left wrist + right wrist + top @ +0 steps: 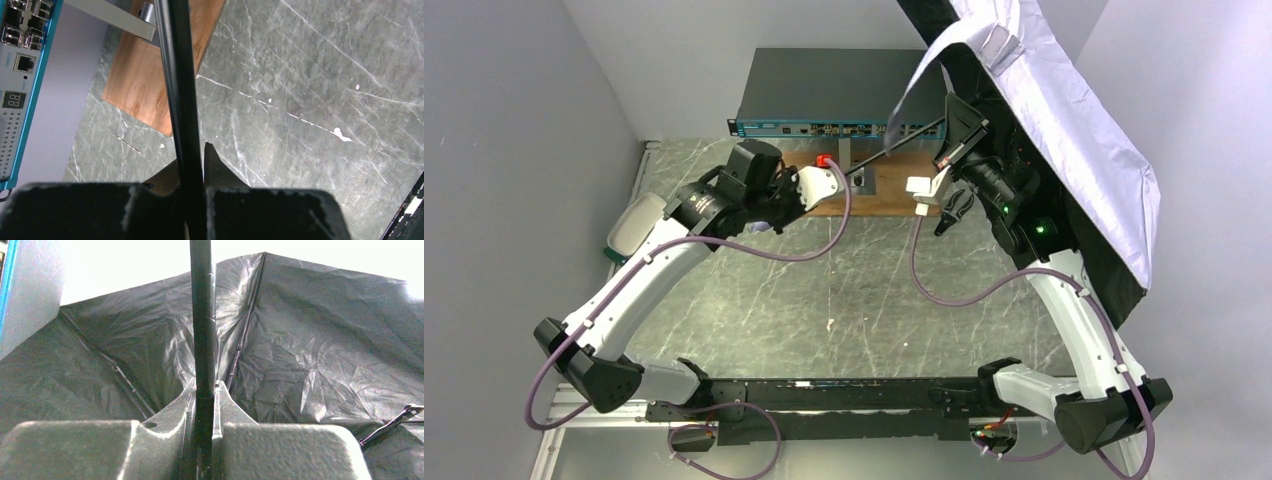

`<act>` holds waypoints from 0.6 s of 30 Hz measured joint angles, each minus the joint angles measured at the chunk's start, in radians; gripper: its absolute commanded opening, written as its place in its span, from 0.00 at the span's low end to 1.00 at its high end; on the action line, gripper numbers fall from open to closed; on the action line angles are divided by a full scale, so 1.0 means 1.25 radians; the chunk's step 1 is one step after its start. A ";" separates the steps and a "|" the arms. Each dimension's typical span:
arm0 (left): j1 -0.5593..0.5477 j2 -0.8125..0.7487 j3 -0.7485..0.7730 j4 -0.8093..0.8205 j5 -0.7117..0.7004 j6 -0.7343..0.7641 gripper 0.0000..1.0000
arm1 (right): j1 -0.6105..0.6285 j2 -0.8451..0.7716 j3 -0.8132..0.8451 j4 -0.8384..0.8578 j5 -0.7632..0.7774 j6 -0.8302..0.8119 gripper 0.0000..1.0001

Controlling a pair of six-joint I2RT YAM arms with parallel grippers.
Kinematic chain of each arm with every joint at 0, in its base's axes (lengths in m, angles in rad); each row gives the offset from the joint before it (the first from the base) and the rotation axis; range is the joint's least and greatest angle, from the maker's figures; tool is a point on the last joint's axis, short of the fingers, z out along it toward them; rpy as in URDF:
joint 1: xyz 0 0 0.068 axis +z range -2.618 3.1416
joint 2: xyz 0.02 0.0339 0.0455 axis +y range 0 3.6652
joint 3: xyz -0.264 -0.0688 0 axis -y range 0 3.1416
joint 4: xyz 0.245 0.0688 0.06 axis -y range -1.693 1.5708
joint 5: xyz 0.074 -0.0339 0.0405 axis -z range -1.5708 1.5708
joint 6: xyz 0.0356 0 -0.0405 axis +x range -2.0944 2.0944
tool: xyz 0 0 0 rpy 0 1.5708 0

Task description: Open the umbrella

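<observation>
Grey marble table (844,300), pale grey walls. The umbrella (1079,135) is at 1–2 o'clock in the top view. Its canopy is spread and tilted, held up off the table, with the lavender-white side to the camera. Its thin dark shaft (894,150) slants from the canopy down toward 8 o'clock and ends near 12 o'clock of table centre.

My right claw (205,387) is clamped on the shaft, a finger tight on each side. Beyond it the black lining (320,350) fills the wrist view, with ribs showing. My left claw (192,150) is closed on the same shaft further from the canopy. In that wrist view the shaft runs up to 12 o'clock.

A wooden board (889,190) lies on the table below the shaft. Behind the board stands a black box with a blue port face (824,95). A small red item (825,160) sits near the board's left end; I can't tell what it is. A pale grey-green case (634,225) is at 9 o'clock by the table's left edge, well apart from the umbrella.
</observation>
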 measured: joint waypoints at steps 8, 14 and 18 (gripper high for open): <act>-0.006 -0.051 -0.060 0.032 -0.006 -0.005 0.00 | -0.001 -0.018 -0.005 -0.013 -0.046 -0.010 0.00; -0.011 -0.047 -0.060 0.035 0.030 -0.045 0.00 | -0.021 -0.022 -0.009 -0.010 -0.063 -0.012 0.00; -0.036 -0.011 -0.039 0.034 0.050 -0.087 0.00 | -0.052 -0.041 -0.035 0.008 -0.061 -0.012 0.00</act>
